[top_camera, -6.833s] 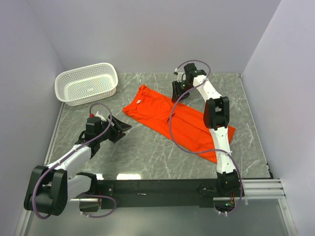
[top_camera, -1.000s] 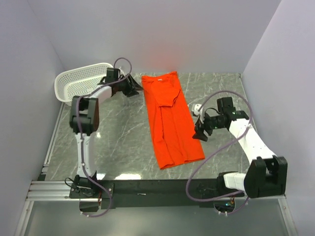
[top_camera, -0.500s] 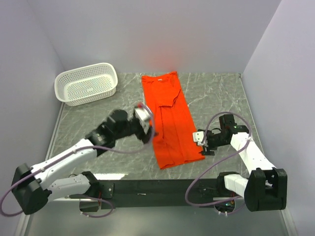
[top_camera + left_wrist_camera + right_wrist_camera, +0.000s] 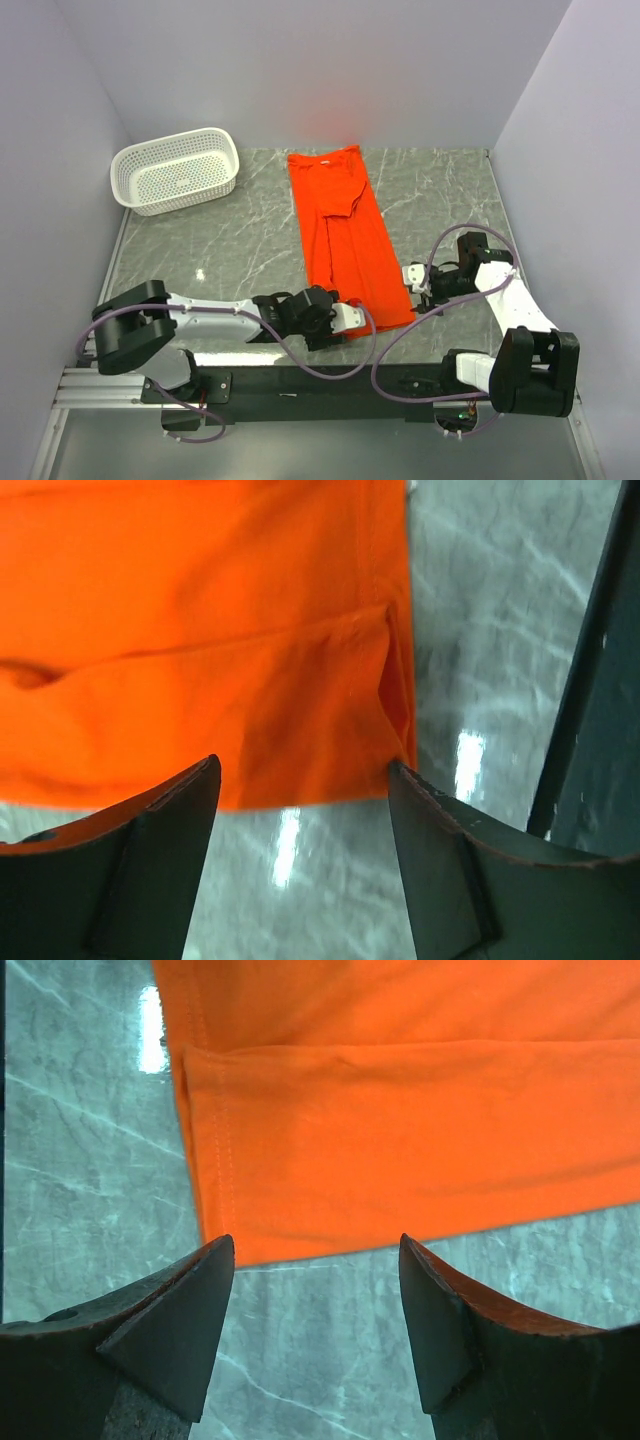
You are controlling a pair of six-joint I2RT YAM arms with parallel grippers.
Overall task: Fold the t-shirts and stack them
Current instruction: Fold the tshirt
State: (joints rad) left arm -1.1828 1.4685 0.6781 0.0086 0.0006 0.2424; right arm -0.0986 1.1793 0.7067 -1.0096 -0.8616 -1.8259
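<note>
Pale lavender walls close in a grey, marble-patterned bench (image 4: 230, 260) on three sides. An orange-red t-shirt (image 4: 345, 240) lies flat on it, folded lengthwise into a long strip. Its collar end is near the far wall at the middle, and its hem end reaches toward the near right. One sleeve lies folded over the upper part of the strip. A white perforated basket (image 4: 175, 175) sits in the far left corner, well apart from the shirt.

The left arm stretches low along the near edge of the bench. The left tool (image 4: 345, 318) is just beside the near left corner of the hem. In the left wrist view its dark fingers (image 4: 150, 870) stand spread wide, with the hem corner lying just ahead of the gap and orange cloth between the tips; nothing is pinched.

The right arm bends in from the right. The right tool (image 4: 413, 277) is at the shirt's right edge, close to the hem. In the right wrist view its fingers (image 4: 170, 1340) are likewise spread, the doubled orange edge lies just beyond the tips, and they grip nothing.
</note>
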